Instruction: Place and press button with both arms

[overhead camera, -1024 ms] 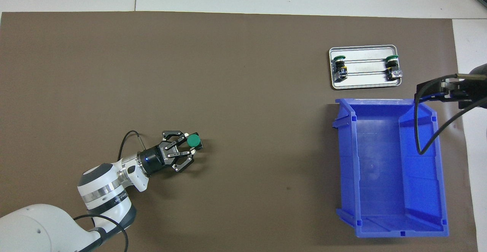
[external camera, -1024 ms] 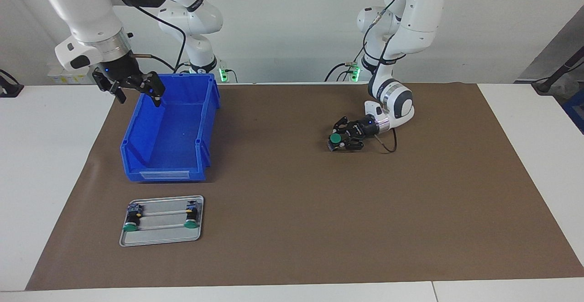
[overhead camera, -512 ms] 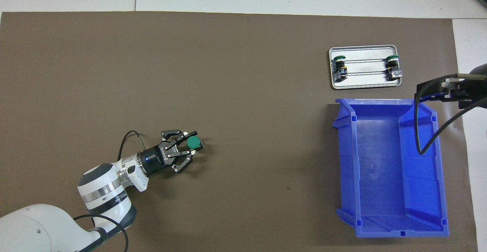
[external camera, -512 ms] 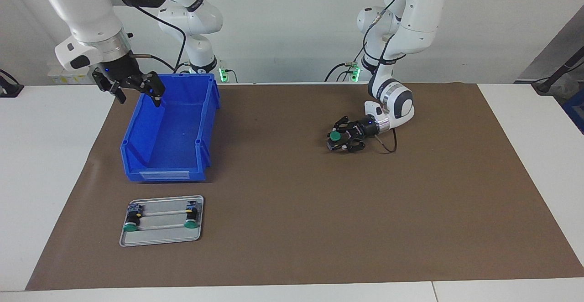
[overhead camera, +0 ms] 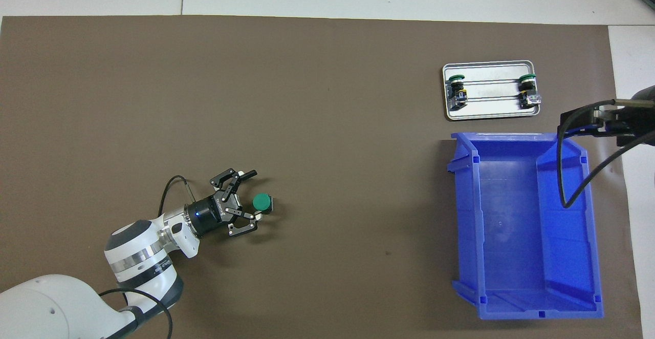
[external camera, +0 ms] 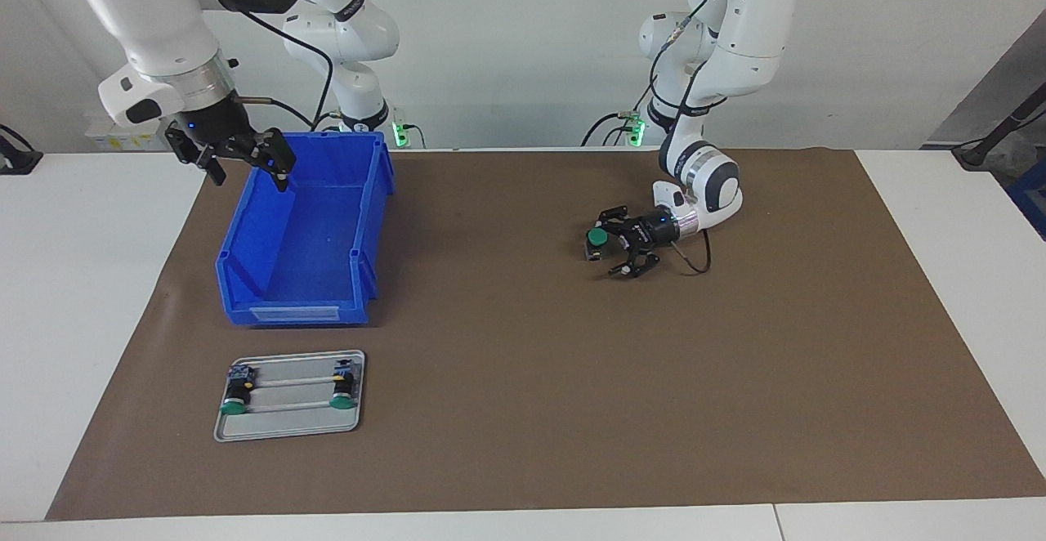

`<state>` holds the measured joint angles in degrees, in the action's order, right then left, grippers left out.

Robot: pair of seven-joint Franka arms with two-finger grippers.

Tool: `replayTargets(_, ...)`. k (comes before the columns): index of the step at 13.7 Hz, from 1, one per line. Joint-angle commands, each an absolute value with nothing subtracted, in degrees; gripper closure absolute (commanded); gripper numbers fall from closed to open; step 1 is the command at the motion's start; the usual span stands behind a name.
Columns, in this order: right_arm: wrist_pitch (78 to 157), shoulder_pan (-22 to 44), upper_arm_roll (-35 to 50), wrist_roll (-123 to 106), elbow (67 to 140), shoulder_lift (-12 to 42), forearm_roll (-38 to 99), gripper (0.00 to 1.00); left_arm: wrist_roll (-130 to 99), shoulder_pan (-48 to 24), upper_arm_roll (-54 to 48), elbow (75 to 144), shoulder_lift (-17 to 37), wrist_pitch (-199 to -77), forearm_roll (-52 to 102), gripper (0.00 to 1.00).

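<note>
Judging from the present layout, the placing step appears complete and the pressing step is not yet done. The button (external camera: 597, 240) stands upright on the brown mat (external camera: 523, 410), green cap up, toward the left arm's end of the table (external camera: 940, 198) and well apart from the blue bin (external camera: 306, 239). The left hand (external camera: 614, 248) lies low at the mat with its fingers spread wide on either side of the button; no finger is seen gripping it, so the button reads as released.

The right hand (external camera: 245, 167) hangs over the blue bin's rim at the right arm's end, fingers open and holding nothing; this arm waits.

Two further buttons (external camera: 290, 390) lie on their sides in the grey metal tray (external camera: 286, 435), which sits farther from the robots than the bin.

Remaining work, as a judgement: clear the left hand from the button, then bring a hand down on the green cap to press it. Whether the tray's buttons must follow cannot be told.
</note>
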<state>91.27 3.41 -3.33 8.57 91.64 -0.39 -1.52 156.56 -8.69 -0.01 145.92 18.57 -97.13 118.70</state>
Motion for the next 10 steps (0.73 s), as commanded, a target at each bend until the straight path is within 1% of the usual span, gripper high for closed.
replayTargets(1, 91.58, 3.69, -3.96, 7.38, 93.25, -1.85, -1.32, 0.00, 160.40, -9.49, 0.35, 147.74, 17.93, -97.47, 119.18, 0.01)
replayTargets(10, 91.58, 3.69, -3.96, 7.38, 93.25, -1.85, -1.32, 0.00, 160.66, -12.57, 0.44, 148.01, 17.84, -98.17, 119.18, 0.01)
